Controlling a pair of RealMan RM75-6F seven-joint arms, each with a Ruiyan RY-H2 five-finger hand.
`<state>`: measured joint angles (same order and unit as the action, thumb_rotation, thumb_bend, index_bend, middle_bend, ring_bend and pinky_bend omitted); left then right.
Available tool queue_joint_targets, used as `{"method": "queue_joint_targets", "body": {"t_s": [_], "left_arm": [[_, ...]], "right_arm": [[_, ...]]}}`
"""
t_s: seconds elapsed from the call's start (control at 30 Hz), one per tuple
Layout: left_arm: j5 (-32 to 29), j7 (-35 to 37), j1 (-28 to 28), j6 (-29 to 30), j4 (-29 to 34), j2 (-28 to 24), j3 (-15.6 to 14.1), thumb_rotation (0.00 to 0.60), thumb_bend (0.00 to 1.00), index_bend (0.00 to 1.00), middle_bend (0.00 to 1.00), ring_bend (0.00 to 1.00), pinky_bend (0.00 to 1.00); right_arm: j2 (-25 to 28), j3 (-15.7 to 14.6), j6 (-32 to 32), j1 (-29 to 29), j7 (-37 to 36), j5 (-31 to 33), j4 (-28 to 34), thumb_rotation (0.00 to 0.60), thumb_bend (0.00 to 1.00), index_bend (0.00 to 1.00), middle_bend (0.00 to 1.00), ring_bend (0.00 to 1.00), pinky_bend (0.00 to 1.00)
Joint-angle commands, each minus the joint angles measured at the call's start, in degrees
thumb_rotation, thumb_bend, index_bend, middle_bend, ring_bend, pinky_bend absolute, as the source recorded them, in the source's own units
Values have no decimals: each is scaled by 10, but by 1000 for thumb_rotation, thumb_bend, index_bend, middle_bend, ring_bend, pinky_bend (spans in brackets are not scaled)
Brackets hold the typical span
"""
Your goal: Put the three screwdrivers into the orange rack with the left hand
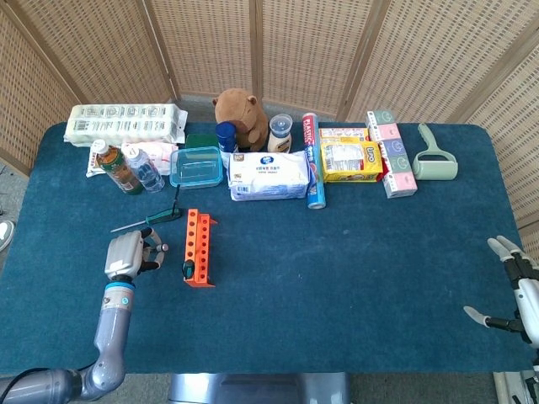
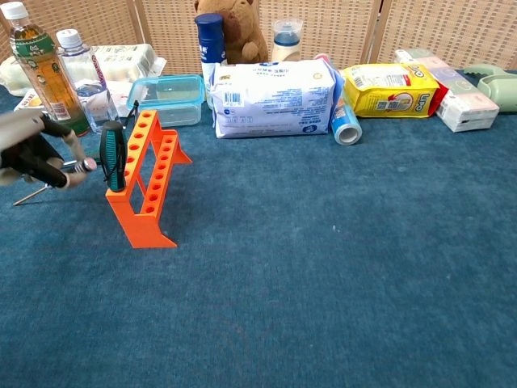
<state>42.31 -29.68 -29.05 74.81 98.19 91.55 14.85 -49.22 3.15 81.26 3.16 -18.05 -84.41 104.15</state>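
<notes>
One screwdriver (image 2: 112, 155) is already seated upright in the near end of the orange rack (image 1: 199, 247), its dark green handle standing above the top rail. A second screwdriver (image 1: 148, 220) is seen lying flat on the blue tabletop (image 1: 337, 278), just to the far left of the rack, with its green handle toward the rack and its thin shaft running out to the left and slightly nearer. A thin dark cord appears to lie just beyond it, in front of the clear plastic box (image 1: 196, 166), though its outline is too small to be made out with certainty. The left hand (image 1: 126, 253) is held to the left of the rack, a little above the tabletop in the chest view, and the lying screwdriver is found just beyond it, on the far side. Its fingers (image 2: 74, 166) are curled inward, with a third, small screwdriver pinched between them. A later reach for the lying screwdriver is judged to turn on its long axis: the handle end lies nearest the rack and to the far right of the hand, but the screwdriver in hand is to be lifted first. The right hand (image 1: 515, 290) is kept at the near right edge, well apart from everything, with fingers spread and nothing held.
</notes>
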Motion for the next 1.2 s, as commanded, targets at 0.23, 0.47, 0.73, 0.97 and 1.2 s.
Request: {"method": "queue_joint_targets", "body": {"t_s": [0.23, 0.47, 0.73, 0.97, 1.2], "left_arm": [[125, 90, 54, 38, 137, -93, -26, 600, 449, 582, 887, 795, 886], [182, 120, 74, 50, 175, -124, -45, 600, 450, 583, 888, 794, 886], [257, 179, 108, 69, 213, -161, -68, 600, 450, 583, 888, 795, 886], [270, 216, 119, 51, 259, -205, -77, 600, 450, 583, 888, 795, 886], [299, 250, 133, 48, 288, -243, -85, 600, 450, 583, 888, 794, 886]], "right_arm": [[-4, -2, 0, 0, 13, -1, 4, 600, 0, 0, 42, 0, 0], [-6, -2, 0, 0, 18, -1, 5, 600, 0, 0, 42, 0, 0], [-7, -2, 1, 0, 23, 0, 6, 600, 0, 0, 42, 0, 0], [-9, -2, 0, 0, 27, 0, 7, 600, 0, 0, 42, 0, 0], [-9, -2, -1, 1, 28, 3, 6, 600, 0, 0, 42, 0, 0]]}}
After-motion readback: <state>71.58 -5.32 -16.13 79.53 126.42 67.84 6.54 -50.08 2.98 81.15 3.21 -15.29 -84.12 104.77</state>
